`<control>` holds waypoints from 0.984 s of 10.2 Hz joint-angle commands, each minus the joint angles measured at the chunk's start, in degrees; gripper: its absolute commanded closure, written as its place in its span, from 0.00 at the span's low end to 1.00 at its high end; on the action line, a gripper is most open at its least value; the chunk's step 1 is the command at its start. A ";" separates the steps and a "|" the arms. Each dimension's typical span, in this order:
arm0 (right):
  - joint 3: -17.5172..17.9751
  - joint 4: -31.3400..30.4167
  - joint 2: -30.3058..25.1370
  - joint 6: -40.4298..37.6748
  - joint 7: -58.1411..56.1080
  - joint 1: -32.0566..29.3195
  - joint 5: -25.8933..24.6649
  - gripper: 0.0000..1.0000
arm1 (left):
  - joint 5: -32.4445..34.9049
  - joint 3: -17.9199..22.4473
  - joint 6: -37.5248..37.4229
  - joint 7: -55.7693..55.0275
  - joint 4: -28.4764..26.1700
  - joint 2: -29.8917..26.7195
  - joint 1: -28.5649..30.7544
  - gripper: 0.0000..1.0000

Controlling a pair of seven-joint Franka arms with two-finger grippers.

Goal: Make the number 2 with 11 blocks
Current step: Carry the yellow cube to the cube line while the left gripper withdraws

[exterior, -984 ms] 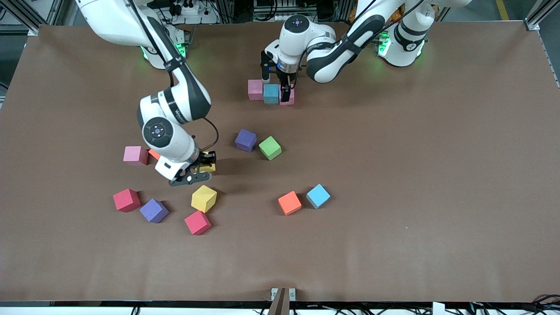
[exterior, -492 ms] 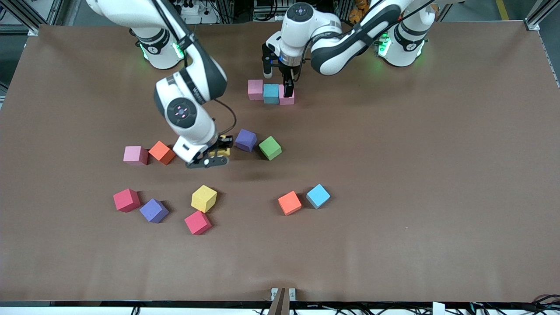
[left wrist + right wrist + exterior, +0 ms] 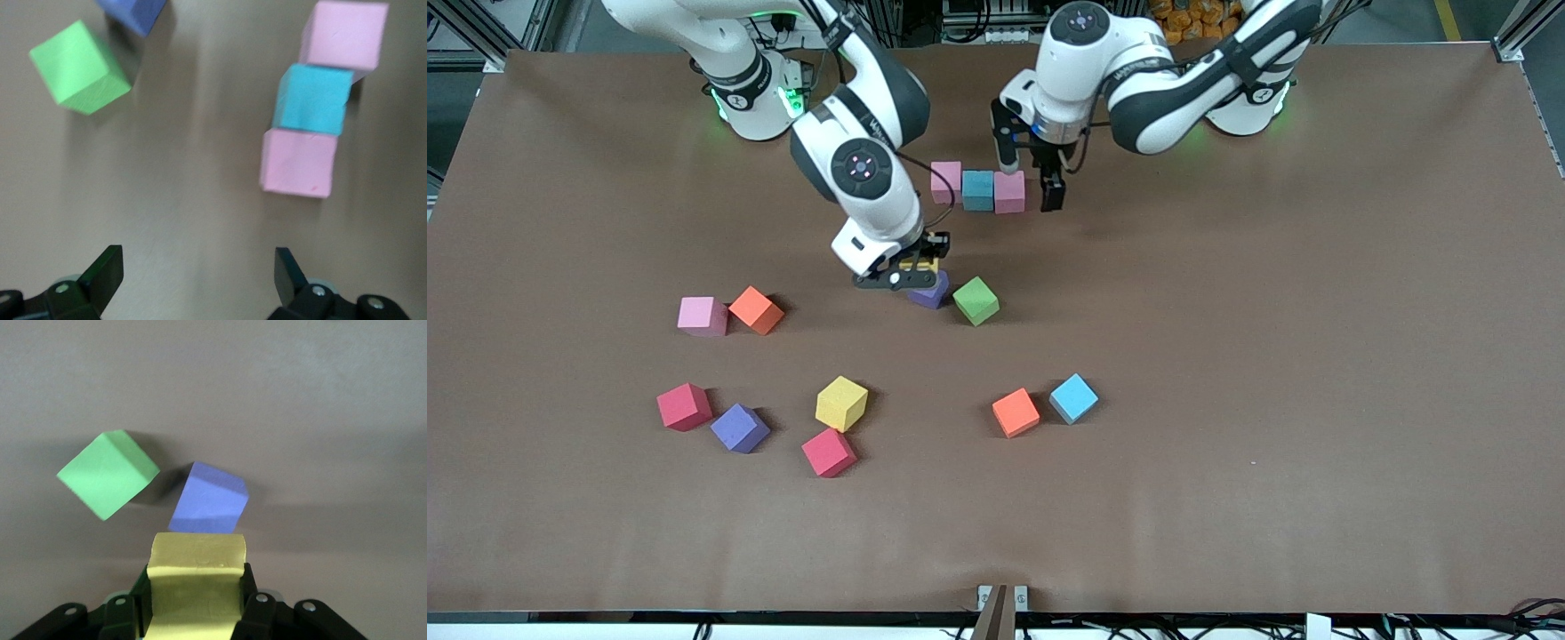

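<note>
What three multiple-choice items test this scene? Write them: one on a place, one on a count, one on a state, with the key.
1. Where is the right pincer?
A. over the purple cube beside the green cube
B. over the two red cubes
C. resting on the table edge

2. How many cubes form the row started near the robots' bases?
A. one
B. three
C. five

3. What is the state of the left pincer?
A. shut on a pink cube
B. shut on nothing
C. open and empty

Key: 1 A, the front view shows it above the purple cube next to the green cube. 2 B, pink, light blue, pink sit touching. 3 C, the left wrist view shows its fingers apart with only bare table between; the right pincer holds a yellow cube.
</note>
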 commanded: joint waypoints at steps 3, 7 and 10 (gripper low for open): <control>5.63 -2.27 -1.56 1.36 7.37 -0.26 0.66 1.00 | 0.11 -9.64 -5.81 7.07 -0.73 -0.14 17.23 0.00; 7.14 -2.27 1.59 8.29 13.44 3.42 0.05 1.00 | -0.34 -9.38 -6.17 10.24 0.84 -0.58 28.66 0.00; 6.70 0.70 6.95 10.16 13.98 7.55 -2.40 1.00 | -0.34 -8.34 -11.94 9.63 5.83 -0.49 34.04 0.00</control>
